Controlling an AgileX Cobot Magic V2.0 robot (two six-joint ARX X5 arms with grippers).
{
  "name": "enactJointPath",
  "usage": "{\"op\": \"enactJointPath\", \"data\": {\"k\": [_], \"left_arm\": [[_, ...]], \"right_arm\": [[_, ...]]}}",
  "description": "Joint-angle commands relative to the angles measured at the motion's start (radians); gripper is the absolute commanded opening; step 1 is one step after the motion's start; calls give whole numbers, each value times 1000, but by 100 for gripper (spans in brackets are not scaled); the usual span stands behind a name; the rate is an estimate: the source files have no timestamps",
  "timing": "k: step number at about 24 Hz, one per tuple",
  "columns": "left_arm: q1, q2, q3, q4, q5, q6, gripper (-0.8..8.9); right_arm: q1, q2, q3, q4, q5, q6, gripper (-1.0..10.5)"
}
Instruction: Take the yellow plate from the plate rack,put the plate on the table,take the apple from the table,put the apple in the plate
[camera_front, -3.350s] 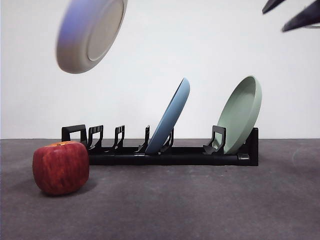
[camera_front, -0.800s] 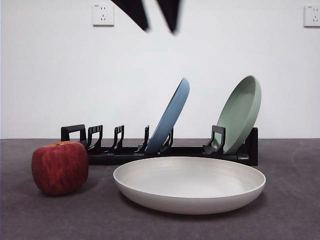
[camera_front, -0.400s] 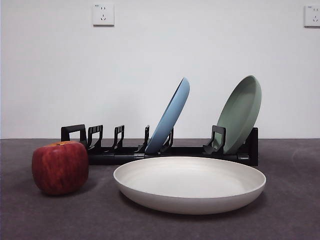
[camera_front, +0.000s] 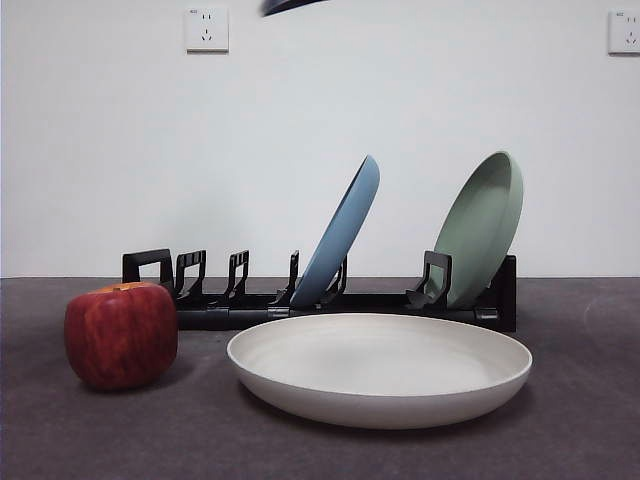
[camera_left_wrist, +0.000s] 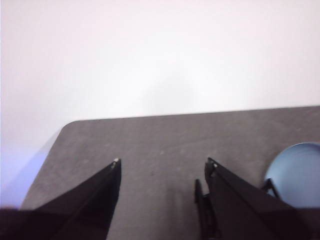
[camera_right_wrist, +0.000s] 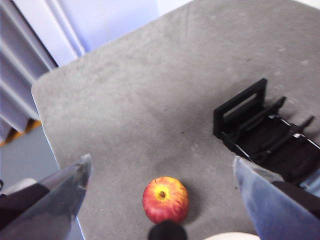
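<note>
Grey, mottled table (camera_front: 580, 420) fills your foreground, and across its back runs the black plate rack (camera_front: 330, 305), its left-hand holders bare. You have a blue plate (camera_front: 345, 232) leaning in a middle slot and a sage-green plate (camera_front: 485, 228) leaning at the right end; both sit behind the work area and do not block it. On the white wall behind you can see two sockets (camera_front: 206, 29), one at each upper corner.

Cream, matte and shallow, the yellow plate (camera_front: 380, 368) lies flat on the table just in front of the rack, rim up, with nothing in it. To its left, near but apart from it, your apple (camera_front: 121, 334) stands on the table: red with darker streaks, a yellow-orange patch round the stem.

Your right gripper (camera_right_wrist: 162, 172) hangs high above the apple, jaws spread wide, holding nothing; its dark tip (camera_front: 290, 5) shows at the front view's top edge. Your left gripper (camera_left_wrist: 162, 165) is likewise parted and empty, over bare table beside the rack.
</note>
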Motion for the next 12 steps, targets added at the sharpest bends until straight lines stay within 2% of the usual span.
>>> {"op": "enactJointPath", "data": {"k": [1,5,12], "left_arm": [[3,-41,-6,-12,45,-10,283],[3,-131,-6,-82,153,-10,282],[3,-196,-6,-222,185,-13,282]], "right_arm": [[30,65,35,5,8,-37,483],[88,219,88,5,62,-87,483],[111,444,100,11,72,-109,513]]}}
